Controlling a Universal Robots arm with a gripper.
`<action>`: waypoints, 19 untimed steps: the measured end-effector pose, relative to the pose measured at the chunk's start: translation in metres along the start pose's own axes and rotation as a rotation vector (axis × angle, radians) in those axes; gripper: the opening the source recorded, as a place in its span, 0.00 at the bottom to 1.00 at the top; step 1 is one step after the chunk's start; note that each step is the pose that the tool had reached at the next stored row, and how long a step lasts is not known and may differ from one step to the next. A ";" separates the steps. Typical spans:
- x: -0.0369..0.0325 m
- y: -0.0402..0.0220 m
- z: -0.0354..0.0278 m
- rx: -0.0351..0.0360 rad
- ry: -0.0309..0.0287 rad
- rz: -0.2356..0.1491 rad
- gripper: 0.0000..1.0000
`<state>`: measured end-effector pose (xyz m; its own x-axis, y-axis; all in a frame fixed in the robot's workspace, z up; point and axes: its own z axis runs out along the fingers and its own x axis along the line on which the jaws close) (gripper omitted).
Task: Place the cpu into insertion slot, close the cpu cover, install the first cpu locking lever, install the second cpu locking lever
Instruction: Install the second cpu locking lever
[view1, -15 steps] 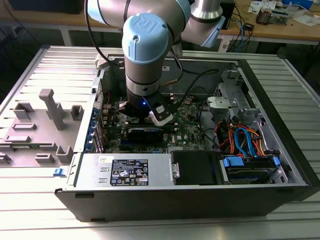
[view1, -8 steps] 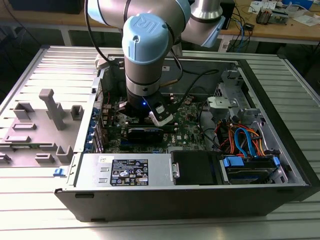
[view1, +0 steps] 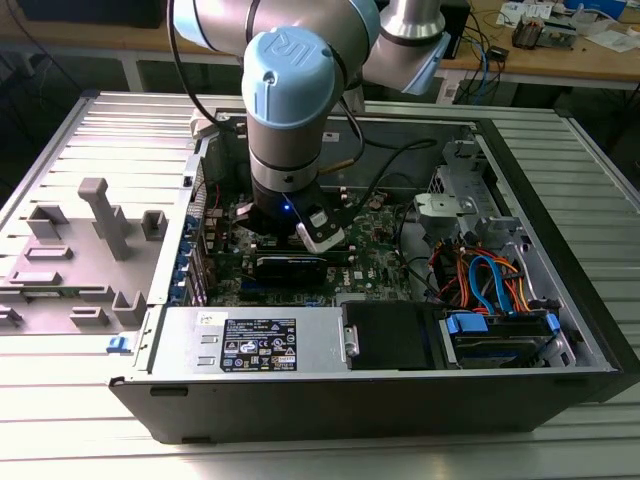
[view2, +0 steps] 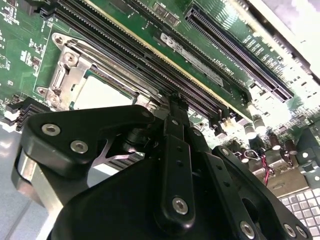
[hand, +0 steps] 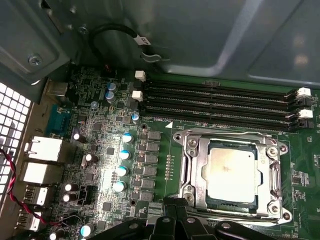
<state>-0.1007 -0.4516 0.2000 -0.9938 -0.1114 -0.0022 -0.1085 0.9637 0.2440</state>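
An open computer case (view1: 330, 390) lies on a ribbed metal table (view1: 60, 430). A white label sits on its power supply (view1: 258, 345); the print is too small to tell. Further back, the claw (view1: 318, 232) hangs low over the green board (hand: 100, 165); it is shut. The chip (hand: 231, 172) lies flat in the socket (hand: 196, 197), at three o'clock from the blue capacitors (hand: 122, 162), cover (hand: 272, 172) down around it. Workbenches (view1: 560, 55) stand behind.

The cpu (hand: 231, 173) has a matt silvery metal top, framed by the shiny metal cpu cover (hand: 192, 172).
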 end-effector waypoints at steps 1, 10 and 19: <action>0.0003 0.0000 0.0000 -0.0022 -0.0008 0.003 0.11; 0.0028 0.0005 0.0002 -0.0142 -0.0046 0.011 0.11; 0.0028 0.0004 0.0009 -0.0143 -0.0046 0.012 0.11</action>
<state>-0.1035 -0.4513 0.1993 -0.9951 -0.0990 -0.0038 -0.0966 0.9613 0.2579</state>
